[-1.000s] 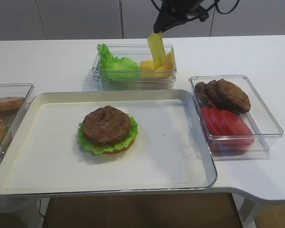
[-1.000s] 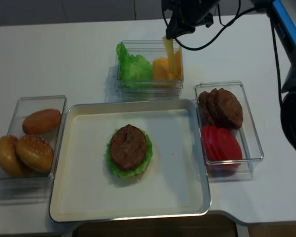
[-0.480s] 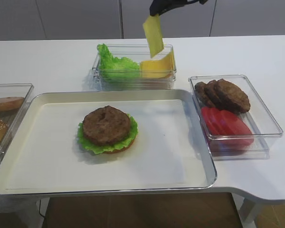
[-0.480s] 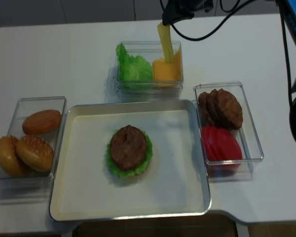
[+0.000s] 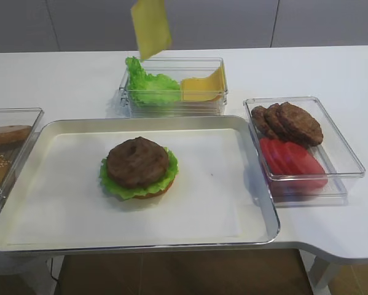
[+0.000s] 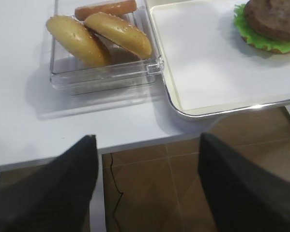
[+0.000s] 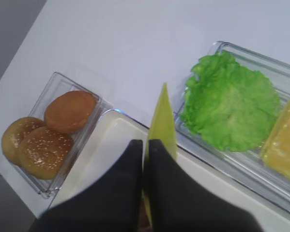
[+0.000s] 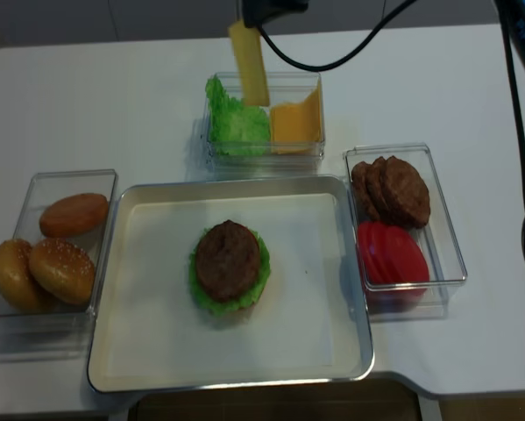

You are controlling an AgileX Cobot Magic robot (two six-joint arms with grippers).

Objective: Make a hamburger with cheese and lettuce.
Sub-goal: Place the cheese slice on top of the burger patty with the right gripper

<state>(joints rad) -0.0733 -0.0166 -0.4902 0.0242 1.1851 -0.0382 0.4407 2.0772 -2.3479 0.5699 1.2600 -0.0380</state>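
- Right gripper (image 7: pixel 145 145): jaws pressed together on the cheese (image 7: pixel 162 123), pinching the yellow slice edge-on; seen clearly only in the right wrist view.
- Realsense high view shows just the dark tip of the right gripper (image 8: pixel 264 10) at the top edge, cheese (image 8: pixel 249 63) hanging below it over the back of the lettuce-and-cheese bin (image 8: pixel 264 154).
- Other exterior high view: gripper out of frame; only the cheese (image 5: pixel 150 27) shows, hanging in air, tilted, above and left of the bin (image 5: pixel 174 106).
- Right wrist view also shows loose lettuce (image 7: pixel 229 108) in the bin with stacked cheese slices (image 7: pixel 285 142) beside it, plus the bun box (image 7: pixel 53 130) to the left.
- Left gripper (image 6: pixel 145 183): two dark fingers (image 6: pixel 62 193) well apart, nothing between them, over the table edge and the floor; visible only in the left wrist view.
- Left wrist view: sesame buns (image 6: pixel 99 38) in a clear box just beside the tray (image 6: pixel 183 104); hamburger (image 6: pixel 270 24) at the top right corner.
- Hamburger (image 5: pixel 138 167) sits on the tray (image 5: pixel 257 184), roughly in the centre: brown patty on top, lettuce (image 5: pixel 113 184) frill around it, bun base under. No cheese on it yet.
- Realsense view gives the same hamburger (image 8: pixel 229 267) from above, tray (image 8: pixel 332 351) between the bun box (image 8: pixel 34 311) and the right-hand bin.
- Right bin (image 5: pixel 349 166): loose patties (image 5: pixel 288 121) at the back, tomato slices (image 5: pixel 292 163) in front; right up against the tray.
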